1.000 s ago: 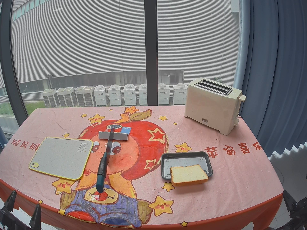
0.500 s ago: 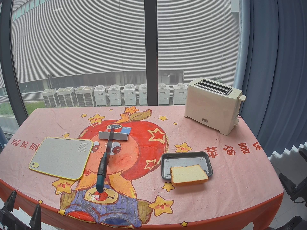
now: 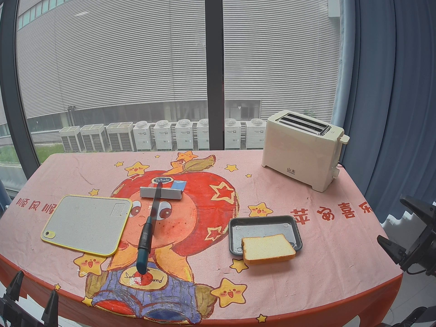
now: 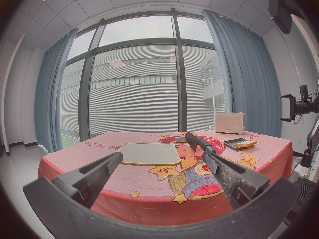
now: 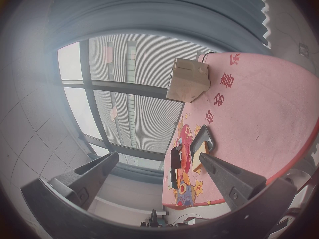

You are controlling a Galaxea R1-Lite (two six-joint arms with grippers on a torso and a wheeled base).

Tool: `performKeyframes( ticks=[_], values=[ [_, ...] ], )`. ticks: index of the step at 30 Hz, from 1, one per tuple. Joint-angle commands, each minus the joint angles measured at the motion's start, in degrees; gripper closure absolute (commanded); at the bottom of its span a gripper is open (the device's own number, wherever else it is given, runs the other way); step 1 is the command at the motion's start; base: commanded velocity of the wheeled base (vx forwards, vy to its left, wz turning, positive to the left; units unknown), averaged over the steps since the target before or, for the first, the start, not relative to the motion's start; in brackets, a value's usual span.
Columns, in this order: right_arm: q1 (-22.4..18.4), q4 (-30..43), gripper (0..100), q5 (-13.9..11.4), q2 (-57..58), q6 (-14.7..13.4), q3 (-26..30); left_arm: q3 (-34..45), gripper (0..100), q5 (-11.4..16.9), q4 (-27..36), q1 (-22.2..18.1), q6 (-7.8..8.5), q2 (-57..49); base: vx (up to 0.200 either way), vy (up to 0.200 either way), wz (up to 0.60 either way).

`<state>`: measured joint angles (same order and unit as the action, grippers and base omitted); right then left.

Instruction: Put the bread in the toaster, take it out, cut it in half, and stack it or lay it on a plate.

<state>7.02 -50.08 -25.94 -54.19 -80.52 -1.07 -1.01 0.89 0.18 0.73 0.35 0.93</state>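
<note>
The right hand (image 3: pixel 393 222) hangs just off the desk's right edge, near the front corner, its two fingers spread wide; in the right wrist view the fingers (image 5: pixel 229 183) stand equally far apart, with the desk beyond them. The left hand (image 4: pixel 162 155) sits low before the desk's front left corner, likewise spread (its dark fingertips poke up at the head view's lower left). The bread (image 3: pixel 267 248), a pale square slice with a tan crust, lies flat on the near lip of the tray (image 3: pixel 265 223), partly inside it and partly overhanging toward the front edge. It is on the right half of the desk (image 3: pixel 336 260), well apart from both hands. The tray is dark, shallow and rectangular. Beyond it, at the far right corner, the toaster (image 3: pixel 302 151) stands upright, cream-coloured, its two slots facing up and its lever on the end toward the curtain (image 3: pixel 390 91). In the middle lies the knife (image 3: pixel 146 237), teal handle toward the front, its blade propped on a small grey rest (image 3: pixel 169 193). Just left of the knife the board (image 3: pixel 86 223), grey with a yellow rim, lies flat. A pink cloth (image 3: pixel 68 169) printed with a cartoon and stars covers the desk, and a large window (image 3: pixel 136 60) rises behind it.
</note>
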Motion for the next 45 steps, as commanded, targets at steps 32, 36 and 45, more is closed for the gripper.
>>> performKeyframes(
  ticks=[32,36,45],
  values=[
    [13.11,-24.89,0,0.54,-31.86,-3.24,0.63,0.92,0,-0.01,-0.09,-0.03,0.17,-0.84,0.000,0.000,0.00],
    [15.13,-27.00,0,0.54,-37.22,-3.24,0.46,0.92,0,-0.01,-0.09,-0.03,0.17,-0.84,0.000,0.000,0.00],
    [18.91,-35.79,0,0.37,-45.66,-7.02,0.98,0.92,0,-0.01,-0.09,-0.03,0.17,-0.84,0.000,0.000,0.00]
  ],
)
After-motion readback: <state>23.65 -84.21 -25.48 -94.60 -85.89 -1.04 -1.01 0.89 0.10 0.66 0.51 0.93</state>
